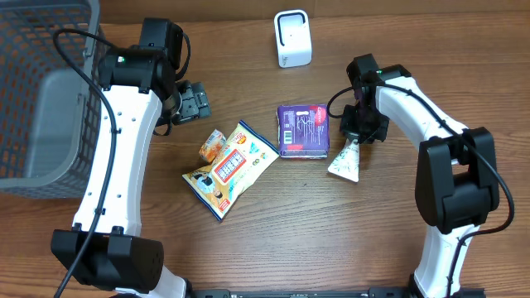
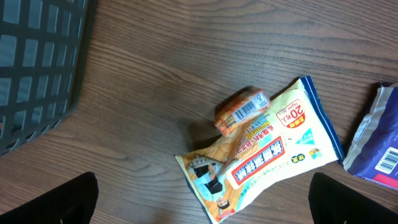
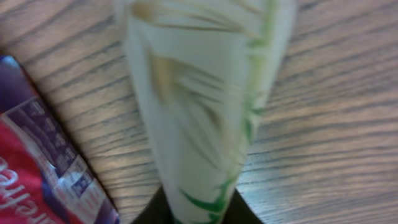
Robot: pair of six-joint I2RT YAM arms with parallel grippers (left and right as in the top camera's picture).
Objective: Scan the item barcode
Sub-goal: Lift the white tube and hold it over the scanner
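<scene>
**Right claw on the tip of the cone packet**

My right claw (image 1: pixel 361 132) sits on the narrow end of a white-and-green cone packet (image 1: pixel 344 161), which widens back toward my base. Just left of the claw lies a purple packet (image 1: pixel 302 130). Farther left are a yellow snack bag (image 1: pixel 234 170) and a small orange packet (image 1: pixel 212 146). Ahead and well apart stands the white scanner (image 1: pixel 292 38). My left claw (image 1: pixel 194 101) hangs far left, jaws spread.

Grey mesh basket (image 1: pixel 50 33) far left — yellow snack bag (image 1: pixel 232 165) near purple packet (image 1: pixel 302 130), mid-table.
</scene>
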